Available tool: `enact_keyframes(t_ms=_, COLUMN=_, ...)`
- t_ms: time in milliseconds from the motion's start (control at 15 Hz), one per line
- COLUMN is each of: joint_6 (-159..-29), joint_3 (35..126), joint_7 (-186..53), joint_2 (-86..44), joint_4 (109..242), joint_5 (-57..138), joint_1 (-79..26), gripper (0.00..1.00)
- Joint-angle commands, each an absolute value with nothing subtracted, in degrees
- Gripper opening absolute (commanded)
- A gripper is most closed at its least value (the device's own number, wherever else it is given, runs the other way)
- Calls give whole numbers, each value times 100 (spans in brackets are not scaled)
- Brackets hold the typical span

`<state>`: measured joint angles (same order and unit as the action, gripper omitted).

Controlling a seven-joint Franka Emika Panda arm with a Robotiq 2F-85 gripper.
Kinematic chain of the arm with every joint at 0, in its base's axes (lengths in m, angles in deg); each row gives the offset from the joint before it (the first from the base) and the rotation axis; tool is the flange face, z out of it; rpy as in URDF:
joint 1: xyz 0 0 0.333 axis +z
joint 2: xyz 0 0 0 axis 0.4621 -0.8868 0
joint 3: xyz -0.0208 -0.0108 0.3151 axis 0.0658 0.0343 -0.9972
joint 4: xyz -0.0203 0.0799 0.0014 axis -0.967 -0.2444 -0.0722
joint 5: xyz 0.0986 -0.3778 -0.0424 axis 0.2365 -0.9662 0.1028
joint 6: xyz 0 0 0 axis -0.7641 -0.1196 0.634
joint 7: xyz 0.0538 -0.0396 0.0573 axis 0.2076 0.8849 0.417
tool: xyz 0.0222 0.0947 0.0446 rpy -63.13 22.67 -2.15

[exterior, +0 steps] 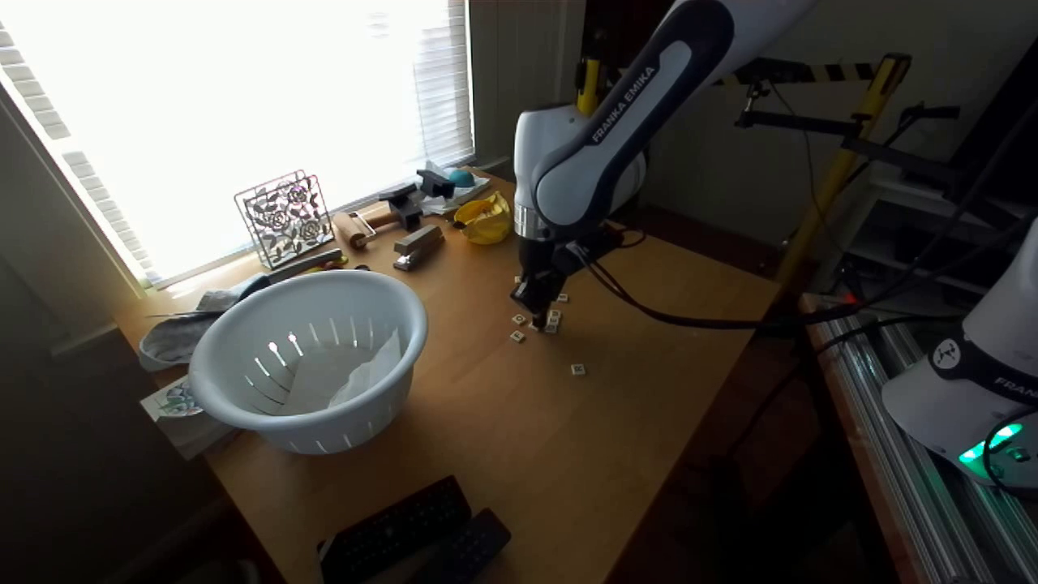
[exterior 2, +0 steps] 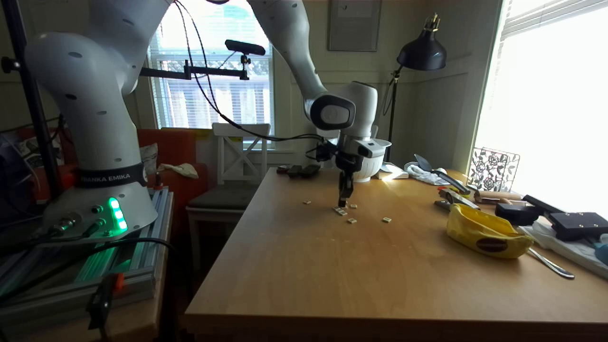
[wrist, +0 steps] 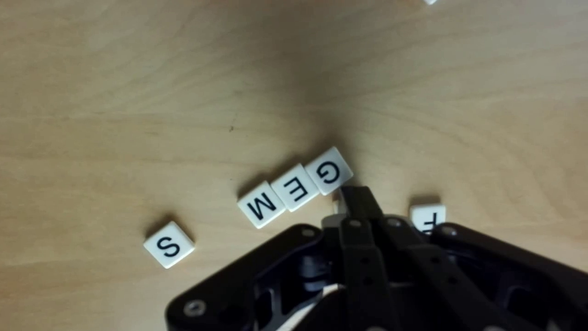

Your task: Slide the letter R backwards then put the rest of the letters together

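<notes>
The R tile [exterior: 578, 369] lies alone on the table in an exterior view. In the wrist view the small white tiles G [wrist: 329, 171], E [wrist: 295, 187] and M [wrist: 262, 205] lie touching in a slightly stepped row. The S tile [wrist: 169, 244] lies apart to the left. The F tile [wrist: 428, 217] lies to the right, partly hidden by the gripper. My gripper [wrist: 360, 197] is shut and low, its tips beside G; contact is unclear. A pale tile [wrist: 337, 208] is mostly hidden behind the tips. The gripper also shows among the tiles in both exterior views [exterior: 538, 323] [exterior 2: 343, 204].
A white colander [exterior: 308, 357] stands on the table. A yellow pouch-like object [exterior 2: 489, 235], a stapler [exterior: 418, 246] and a metal floral holder [exterior: 285, 219] stand along the window side. Dark remotes [exterior: 397, 527] lie at one end. Another tile [wrist: 430, 1] is cut off at the top edge.
</notes>
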<state>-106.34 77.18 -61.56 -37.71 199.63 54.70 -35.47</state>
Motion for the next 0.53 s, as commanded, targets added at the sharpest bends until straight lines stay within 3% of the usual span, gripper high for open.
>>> enact_keyframes(t_ms=0, joint_6=-10672, joint_3=7644, joint_7=-6289, joint_2=-3963, joint_4=19793, joint_5=5701, joint_1=-3547, gripper=0)
enact_keyframes(t_ms=467, joint_6=-10623, joint_3=7532, joint_7=-6366, joint_2=-3763, joint_4=19902, joint_5=5748, joint_1=-3572, gripper=0)
